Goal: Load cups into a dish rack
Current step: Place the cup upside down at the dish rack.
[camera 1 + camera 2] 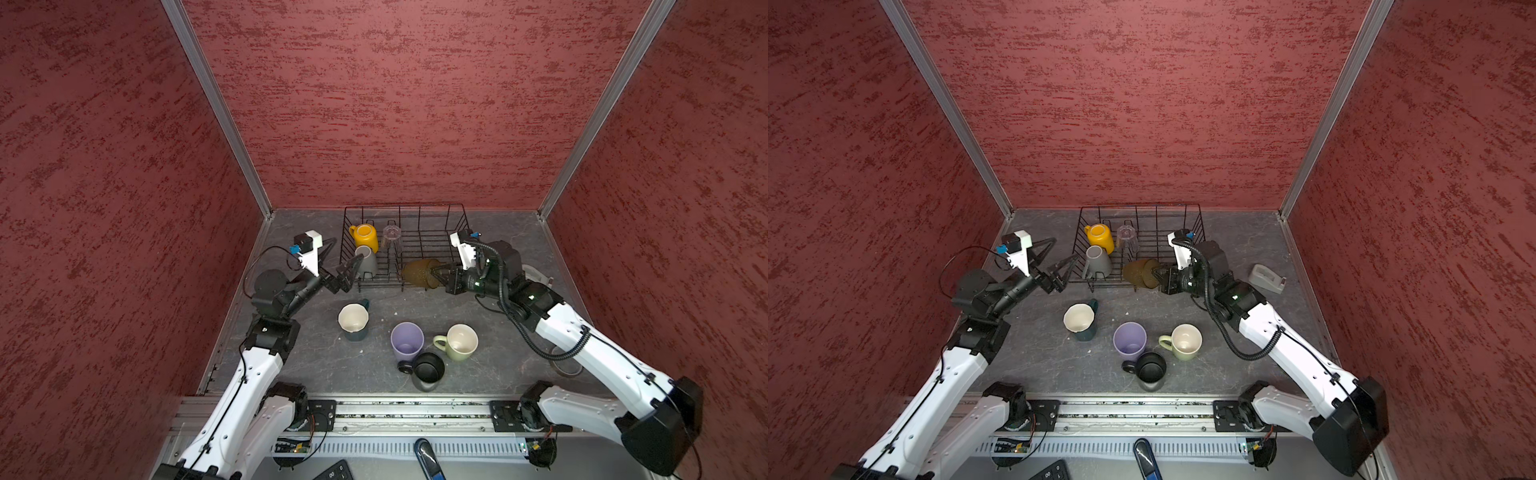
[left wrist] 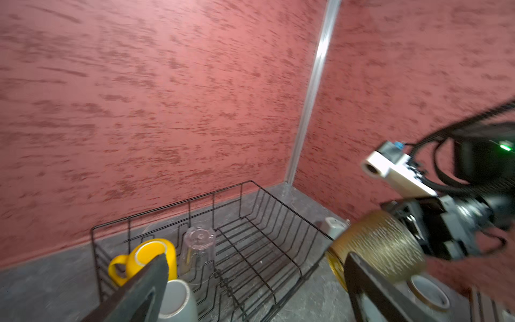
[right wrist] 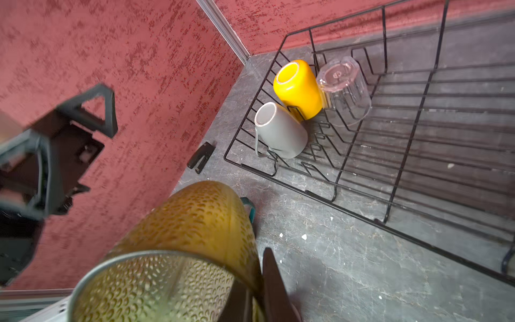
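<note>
The black wire dish rack (image 1: 399, 206) (image 1: 1142, 205) stands at the back. In its left end lie a yellow mug (image 1: 365, 237), a clear glass (image 1: 391, 237) and a grey mug (image 1: 368, 262). My right gripper (image 1: 436, 274) (image 3: 255, 276) is shut on the rim of the amber glass (image 1: 419, 272) (image 3: 189, 223), one finger inside and one outside. The glass hangs on its side by the rack's front edge. My left gripper (image 1: 348, 248) (image 2: 255, 264) is open and empty beside the grey mug (image 2: 175, 301). Upright on the table stand a teal mug (image 1: 353, 322), lilac tumbler (image 1: 406, 340), pale green mug (image 1: 459, 340) and black mug (image 1: 427, 370).
A grey tape dispenser (image 1: 1266, 278) sits on the table right of the rack, behind my right arm. A small black clip (image 3: 200, 157) lies by the rack's front left corner. Red walls close in the back and both sides.
</note>
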Robot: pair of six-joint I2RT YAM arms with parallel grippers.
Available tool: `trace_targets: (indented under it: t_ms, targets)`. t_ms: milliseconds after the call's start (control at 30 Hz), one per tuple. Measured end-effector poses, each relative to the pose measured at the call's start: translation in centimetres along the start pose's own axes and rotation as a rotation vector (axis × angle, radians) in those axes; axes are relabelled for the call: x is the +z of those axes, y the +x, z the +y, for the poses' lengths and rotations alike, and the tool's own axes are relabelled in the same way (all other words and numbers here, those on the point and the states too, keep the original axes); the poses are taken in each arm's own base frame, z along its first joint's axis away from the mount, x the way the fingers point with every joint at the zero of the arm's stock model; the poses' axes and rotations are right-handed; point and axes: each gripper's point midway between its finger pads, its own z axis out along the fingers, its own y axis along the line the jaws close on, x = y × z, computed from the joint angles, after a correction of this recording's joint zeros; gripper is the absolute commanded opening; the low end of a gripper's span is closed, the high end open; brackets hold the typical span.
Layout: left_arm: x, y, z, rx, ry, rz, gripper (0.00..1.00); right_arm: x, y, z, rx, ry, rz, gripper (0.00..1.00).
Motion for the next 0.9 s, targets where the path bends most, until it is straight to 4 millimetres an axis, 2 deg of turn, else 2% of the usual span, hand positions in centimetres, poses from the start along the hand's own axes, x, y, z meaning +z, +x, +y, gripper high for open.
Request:
trace_targets:
  t_ms: [100,233,333,533,733,900]
  targets:
    - [0.5,1.2,-2.8,0.071,0.107,0.022,1.00,-0.3,-0.4,-0.1,0.035,-0.052,-0.007,0.00]
    - [1.0,2.7,-5.8,0.148,0.229,0.024,1.00,-0.6,-0.9,2.0,0.028,-0.168,-0.005,0.00]
    - [1.5,3.7,-7.4,0.179,0.303,0.034,1.00,-0.9,-1.0,3.6,0.015,-0.256,0.005,0.00]
    - [2.2,4.5,-8.6,0.206,0.380,0.033,1.00,-1.4,-0.4,5.3,-0.004,-0.359,0.039,0.00]
    - [2.9,4.4,-9.6,0.216,0.451,0.016,1.00,-1.6,0.3,6.3,-0.009,-0.424,0.068,0.00]
    - [3.4,3.5,-10.8,0.230,0.508,-0.012,0.99,-1.4,0.9,6.9,-0.007,-0.468,0.083,0.00]
